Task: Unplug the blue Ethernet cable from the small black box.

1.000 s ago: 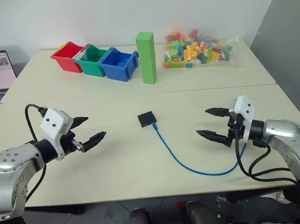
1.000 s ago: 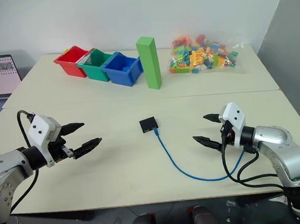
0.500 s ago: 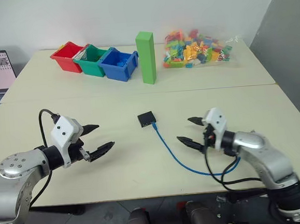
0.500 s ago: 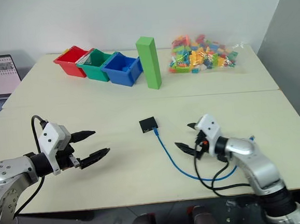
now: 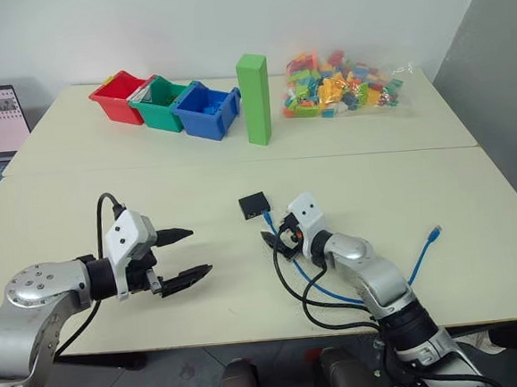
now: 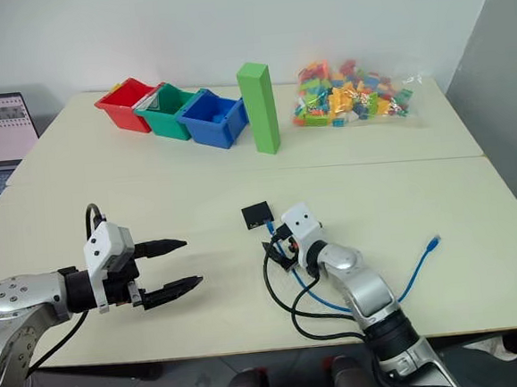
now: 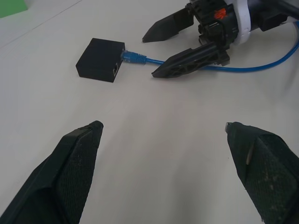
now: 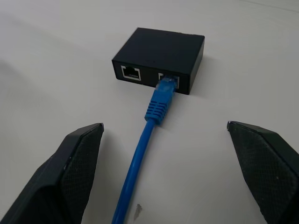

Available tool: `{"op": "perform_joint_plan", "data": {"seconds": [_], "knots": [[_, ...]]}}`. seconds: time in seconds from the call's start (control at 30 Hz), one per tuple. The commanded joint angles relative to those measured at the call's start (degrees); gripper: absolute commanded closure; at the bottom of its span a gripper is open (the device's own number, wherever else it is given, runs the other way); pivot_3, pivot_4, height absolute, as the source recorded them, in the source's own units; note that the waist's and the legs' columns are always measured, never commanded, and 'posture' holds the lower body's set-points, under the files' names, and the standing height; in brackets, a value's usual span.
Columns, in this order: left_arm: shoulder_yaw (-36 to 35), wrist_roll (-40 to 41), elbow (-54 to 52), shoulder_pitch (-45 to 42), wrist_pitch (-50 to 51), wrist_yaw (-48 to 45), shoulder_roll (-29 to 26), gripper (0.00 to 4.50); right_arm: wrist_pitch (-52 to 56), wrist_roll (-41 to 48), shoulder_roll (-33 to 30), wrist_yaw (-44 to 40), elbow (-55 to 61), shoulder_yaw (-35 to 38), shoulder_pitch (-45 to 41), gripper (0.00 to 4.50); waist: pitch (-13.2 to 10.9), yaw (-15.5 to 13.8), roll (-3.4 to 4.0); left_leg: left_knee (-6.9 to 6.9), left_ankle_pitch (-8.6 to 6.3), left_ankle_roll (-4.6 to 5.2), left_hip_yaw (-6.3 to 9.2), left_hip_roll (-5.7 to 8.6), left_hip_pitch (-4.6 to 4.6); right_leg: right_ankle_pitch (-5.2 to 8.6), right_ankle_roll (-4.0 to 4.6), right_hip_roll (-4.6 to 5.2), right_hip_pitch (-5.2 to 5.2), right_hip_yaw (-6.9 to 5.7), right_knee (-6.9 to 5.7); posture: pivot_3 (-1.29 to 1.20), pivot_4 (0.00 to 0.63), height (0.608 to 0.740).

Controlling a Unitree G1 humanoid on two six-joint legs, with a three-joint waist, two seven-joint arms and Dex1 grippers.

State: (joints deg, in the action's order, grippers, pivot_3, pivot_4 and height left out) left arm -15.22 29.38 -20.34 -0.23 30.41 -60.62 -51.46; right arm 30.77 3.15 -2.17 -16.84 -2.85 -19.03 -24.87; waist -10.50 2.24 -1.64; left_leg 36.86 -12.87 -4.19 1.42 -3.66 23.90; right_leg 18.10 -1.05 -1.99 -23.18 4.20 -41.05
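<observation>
Blue Ethernet cable (image 8: 156, 109), plugged in small black box (image 8: 161, 58), runs btwn wide-open, empty right pincer (image 8: 166, 154) fingers.

Cream table (image 5: 239, 173), white wall (image 5: 227, 17) behind.

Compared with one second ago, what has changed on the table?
The right gripper swung in to the blue Ethernet cable, open astride it just short of the small black box. The left gripper edged inward, open. The cable stays plugged in; the box has not moved.
</observation>
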Motion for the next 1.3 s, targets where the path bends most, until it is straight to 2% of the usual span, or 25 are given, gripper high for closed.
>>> {"op": "perform_joint_plan", "data": {"seconds": [0.03, 0.23, 0.4, 0.5, 0.57, 0.7, 0.9, 1.07, 1.3], "knots": [[-2.33, 0.82, 0.44, -0.03, -1.56, -0.65, -0.69, 0.00, -0.71, -2.68, 2.01, 3.20, -2.73, -0.21, -1.70, 0.71, 0.00, 0.25, 0.00, 0.00, 0.00, 0.00, 0.00, -0.01, -0.01, 0.00, 0.00, 0.00, 0.00, 0.00, -0.02, 0.00, 0.150, 0.740], [-2.73, -0.06, 2.44, -0.26, -2.41, 0.12, -0.55, 0.00, 0.02, -3.80, 3.32, 4.06, -4.25, -0.05, -2.02, 2.30, 0.01, 0.76, -0.01, 0.00, 0.00, 0.00, 0.01, -0.01, -0.02, 0.00, 0.00, -0.01, 0.00, 0.00, -0.03, 0.00, 0.150, 0.740], [-2.40, 0.14, 3.36, -1.33, -1.98, 0.91, -0.30, 0.00, -0.52, -4.63, 3.55, 3.50, -5.32, -0.62, -3.00, 3.43, 0.02, 0.87, -0.03, 0.00, 0.00, 0.00, 0.02, -0.01, -0.02, 0.00, 0.00, -0.01, 0.00, 0.01, -0.03, 0.00, 0.150, 0.740], [-2.40, 1.32, 4.17, -2.26, -0.15, 2.18, 0.54, 0.00, -2.59, -5.68, 1.47, 1.15, -4.64, -1.41, -3.80, 4.05, 0.02, 0.86, -0.02, 0.00, 0.00, 0.00, 0.02, -0.01, -0.02, 0.00, 0.00, -0.01, 0.00, 0.00, -0.04, 0.00, 0.150, 0.740], [-2.75, 3.66, 5.01, -3.20, 2.65, 2.92, 1.43, 0.00, -6.04, -6.59, -2.07, -2.65, -2.84, -2.74, -4.44, 4.37, 0.01, 0.80, -0.02, 0.00, 0.00, 0.00, 0.01, 0.01, -0.01, 0.00, 0.00, -0.01, 0.00, 0.00, -0.03, 0.00, 0.150, 0.740], [-3.28, 10.66, 6.93, -6.48, 11.39, 3.50, 2.35, 0.00, -15.86, -9.24, -11.47, -12.89, 0.76, -6.71, -6.51, 4.37, 0.00, 0.51, -0.02, 0.03, 0.00, 0.00, 0.00, 0.06, 0.05, 0.01, -0.01, 0.03, 0.00, -0.02, 0.02, 0.00, 0.150, 0.740], [-3.29, 22.66, 9.04, -12.59, 25.93, 4.32, 2.91, 0.00, -38.93, -9.79, -22.00, -26.58, 3.44, -9.44, -10.55, 4.37, -0.04, 1.06, -0.02, 0.01, -0.01, 0.01, 0.05, 0.00, 0.02, 0.01, -0.02, -0.05, 0.01, -0.06, -0.02, 0.00, 0.150, 0.740], [-1.37, 26.82, 8.05, -14.12, 31.06, 4.72, 3.99, 0.00, -46.55, -7.86, -23.60, -33.27, 4.45, -9.43, -12.68, 4.37, -0.04, 1.23, -0.02, 0.00, 0.00, 0.00, 0.08, -0.02, 0.01, 0.00, 0.00, -0.08, 0.01, -0.05, -0.05, 0.00, 0.150, 0.740], [-1.49, 29.78, 7.37, -15.14, 33.37, 7.42, 6.62, 0.00, -46.84, -6.09, -21.99, -36.02, 5.54, -7.54, -14.61, 4.37, -0.03, 0.73, -0.03, 0.07, 0.00, -0.01, 0.10, 0.02, 0.01, -0.17, 0.28, 0.00, 0.05, -0.07, -0.07, 0.00, 0.150, 0.740]]}}
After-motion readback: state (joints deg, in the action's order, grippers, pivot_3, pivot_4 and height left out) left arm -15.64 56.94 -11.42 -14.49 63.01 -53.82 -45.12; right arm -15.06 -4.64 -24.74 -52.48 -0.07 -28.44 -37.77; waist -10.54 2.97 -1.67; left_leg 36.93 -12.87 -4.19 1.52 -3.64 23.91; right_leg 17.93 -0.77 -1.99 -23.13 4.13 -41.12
